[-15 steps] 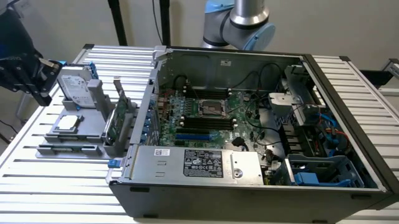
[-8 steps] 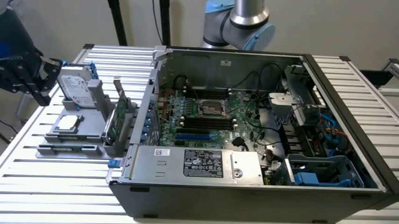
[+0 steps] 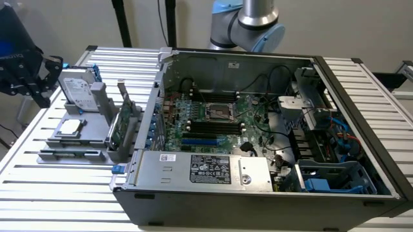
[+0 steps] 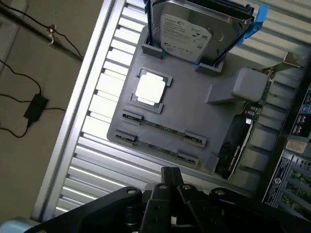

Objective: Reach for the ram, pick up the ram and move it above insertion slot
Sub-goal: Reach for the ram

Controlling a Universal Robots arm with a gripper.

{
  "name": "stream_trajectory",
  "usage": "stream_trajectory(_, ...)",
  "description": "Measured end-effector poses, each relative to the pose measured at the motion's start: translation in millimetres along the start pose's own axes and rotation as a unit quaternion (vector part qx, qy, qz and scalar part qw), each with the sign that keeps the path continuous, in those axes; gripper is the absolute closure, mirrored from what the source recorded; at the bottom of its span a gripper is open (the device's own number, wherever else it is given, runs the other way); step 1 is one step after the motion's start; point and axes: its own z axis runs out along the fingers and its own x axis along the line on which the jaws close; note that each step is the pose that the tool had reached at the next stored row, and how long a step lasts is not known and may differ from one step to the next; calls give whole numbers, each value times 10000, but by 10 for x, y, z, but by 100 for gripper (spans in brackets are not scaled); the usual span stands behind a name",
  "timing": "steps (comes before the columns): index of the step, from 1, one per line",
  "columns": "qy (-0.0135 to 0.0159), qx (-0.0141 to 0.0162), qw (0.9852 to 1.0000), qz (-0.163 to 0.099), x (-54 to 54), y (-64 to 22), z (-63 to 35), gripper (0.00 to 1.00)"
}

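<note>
**Exterior view.** An open computer case (image 3: 258,145) stands on the slatted counter (image 3: 51,193). At its 9 o'clock lies a grey tray (image 3: 90,140) carrying a hard drive (image 3: 77,92), a processor (image 3: 69,127) and an expansion card (image 3: 123,123). The ram (image 3: 71,153) runs along the tray's 6 o'clock edge. It is well apart from the insertion slot (image 3: 213,126), one of the dark slots on the board inside the case. The claw (image 3: 40,89) hangs at the tray's 10 o'clock, over the counter's rim and apart from every part. The arm (image 3: 252,24) rises behind the case at 12 o'clock.

**Wrist view.** The camera looks down on the tray (image 4: 194,111) at a slant, but the wrist is judged to be plumb, not tilted. The ram (image 4: 163,128) sits on edge in two clips, between the processor (image 4: 150,90) and a second stick (image 4: 155,147) lying parallel on the claw's side. The claw (image 4: 170,182) hovers beyond that tray edge, touching nothing, and nothing is seen in it. It is pressed together.

**Step in hand (judged).** This is the reach, and the pick-up and the carry to the slot are not yet done. Completing the reach calls for squaring the claw across the thin board, between the clips and clear of the neighbouring stick.
</note>
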Motion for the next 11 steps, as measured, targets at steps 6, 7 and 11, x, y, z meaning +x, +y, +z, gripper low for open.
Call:
stream_trajectory(6, 23, 1, 9985, -544, 0, 2, -55, 89)
stream_trajectory(7, 25, 1, 9980, -634, 0, 2, -56, 89)
stream_trajectory(11, 39, 3, 9950, -1001, 0, 2, -58, 89)
